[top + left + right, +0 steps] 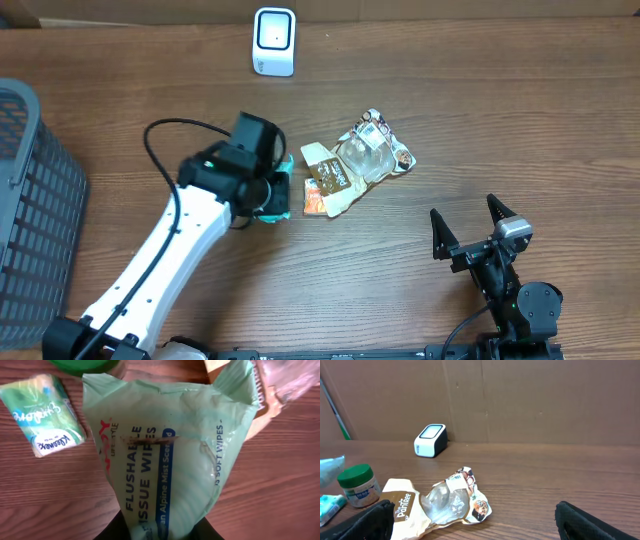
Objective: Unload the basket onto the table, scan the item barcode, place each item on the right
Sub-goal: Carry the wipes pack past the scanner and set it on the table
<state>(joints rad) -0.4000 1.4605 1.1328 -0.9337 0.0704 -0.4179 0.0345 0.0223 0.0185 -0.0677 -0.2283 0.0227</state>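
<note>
Straight toward the robot from the scanner (273,41), well apart from it, the left gripper (272,193) was closed to a narrow gap on a green wipes pack (165,450). In the left wrist view the pack filled most of the frame, with its lower end pinched between the two dark fingers (114,531) and its printed face toward the camera. Whether the pack touched the table (520,110) could not be told.

A tissue pack (42,415) and a jar (357,485) with a green lid lay on the robot's side of the scanner, close by the held pack. A brown bag (330,180) with a clear window (365,155) lay nearer the robot than the scanner and somewhat to its right. A grey basket (30,200) stood far to the scanner's left, at the table's edge.

Much nearer the robot than the scanner and well to its right, the right gripper (463,212) had its fingers spread wide with nothing between them.
</note>
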